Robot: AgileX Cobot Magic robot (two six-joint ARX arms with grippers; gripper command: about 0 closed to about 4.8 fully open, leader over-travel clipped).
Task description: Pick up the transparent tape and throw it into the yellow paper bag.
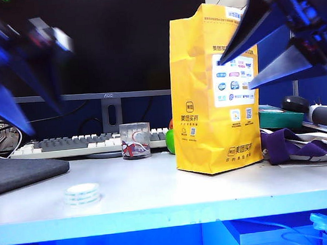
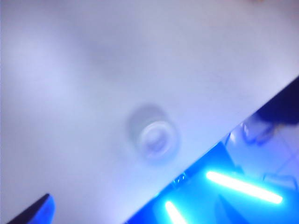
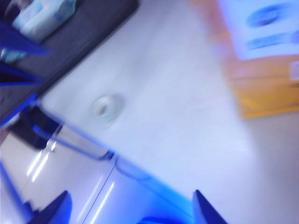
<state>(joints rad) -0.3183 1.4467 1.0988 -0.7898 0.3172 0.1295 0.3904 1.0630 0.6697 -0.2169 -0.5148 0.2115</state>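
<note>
The transparent tape [image 1: 82, 194] lies flat near the white table's front edge on the left; it appears blurred in the left wrist view [image 2: 154, 135] and the right wrist view [image 3: 106, 106]. The yellow paper bag [image 1: 212, 91] stands upright right of centre, and its lower part shows in the right wrist view [image 3: 261, 88]. My left gripper [image 1: 37, 117] hangs blurred high above the tape, open and empty; both fingertips show in its wrist view. My right gripper [image 1: 234, 74] is up in front of the bag's top, open with nothing between its fingers [image 3: 133, 207].
A glass cup [image 1: 135, 140] with red-white contents stands before the keyboard [image 1: 69, 145] and monitor [image 1: 90, 43]. A green ball [image 1: 170, 141] sits beside the bag. A dark pad [image 1: 21, 171] lies at left. Purple-strapped cloth [image 1: 288, 144] and clutter lie at right.
</note>
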